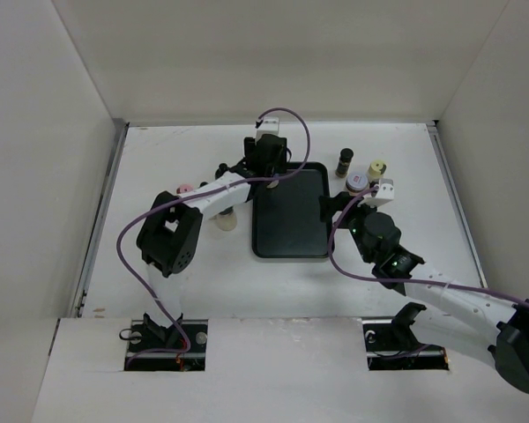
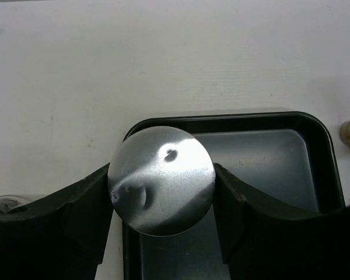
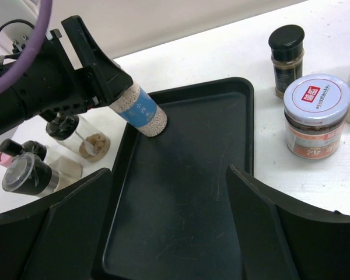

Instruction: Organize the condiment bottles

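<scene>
Jar (image 3: 317, 116) right of tray (image 3: 181, 204)

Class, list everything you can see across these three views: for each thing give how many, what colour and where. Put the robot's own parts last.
table: one, white, under everything.
tray: one, black, middle of the table.
silver-capped bottle: one, blue label, pale contents, over the tray's far left corner.
pink-capped bottle: one, left of the tray.
dark-capped clear bottles: two, beside the tray's left edge.
brown spice bottle: one, black cap, right of the tray's far corner.
jar: one, purple-white lid, right of the tray.
pale-yellow-capped bottle: one, right of the jar.
cables: two, purple, along the arms.
left gripper: black, shut on the silver-capped bottle.
right gripper: black, open, above the tray.
</scene>
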